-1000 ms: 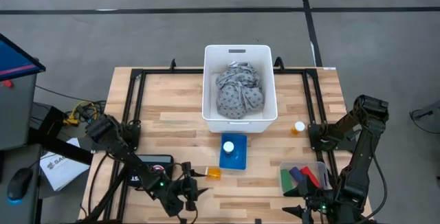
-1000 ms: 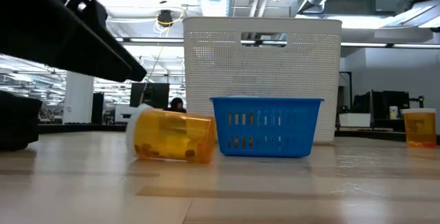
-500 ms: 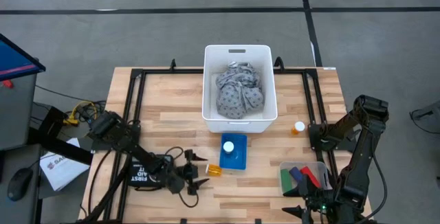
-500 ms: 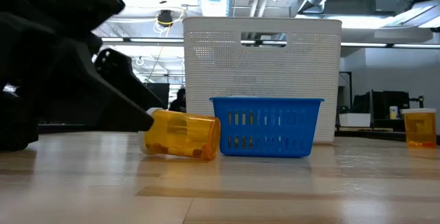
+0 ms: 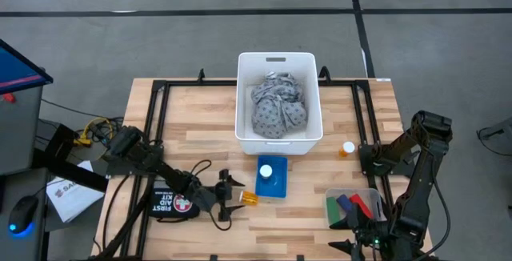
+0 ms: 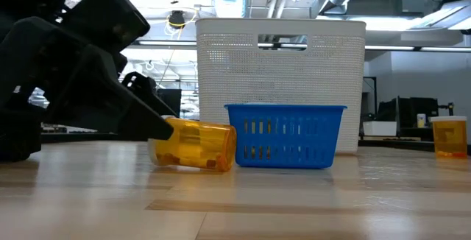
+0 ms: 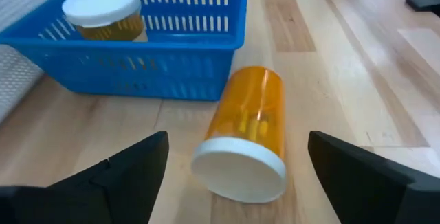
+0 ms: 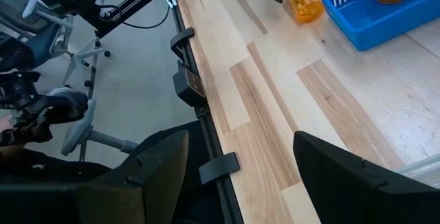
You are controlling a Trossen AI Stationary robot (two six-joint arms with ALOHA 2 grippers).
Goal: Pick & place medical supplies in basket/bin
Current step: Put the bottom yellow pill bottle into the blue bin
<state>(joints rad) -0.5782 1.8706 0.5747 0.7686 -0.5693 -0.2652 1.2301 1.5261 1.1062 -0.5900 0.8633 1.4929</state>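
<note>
An orange pill bottle [image 5: 250, 199] lies on its side on the table, just near-left of the small blue basket [image 5: 272, 186]; its white cap [image 7: 239, 170] faces my left gripper. My left gripper [image 7: 237, 140] is open and low over the table, one finger on either side of the bottle's cap end, apart from it. A second bottle [image 7: 103, 14] stands in the blue basket. A third bottle [image 5: 347, 147] stands upright right of the white bin [image 5: 240, 109], which holds the grey patterned cloth [image 5: 279, 105]. Green, blue and red sticks [image 5: 352, 206] lie in a clear tub. My right gripper [image 8: 240, 155] waits open at the near right edge.
A black first-aid pouch [image 5: 174, 201] lies under my left arm. Black frame rails [image 5: 152, 117] run along the table's left and right sides. Bare wood shows between the blue basket and the clear tub [image 5: 330, 213]. The table's near edge carries clamps [image 8: 185, 86].
My left gripper has moved from the near edge toward the far and right side, up to the lying bottle, staying open and coming to straddle its cap end. The bottle has shifted a little toward the blue basket.
</note>
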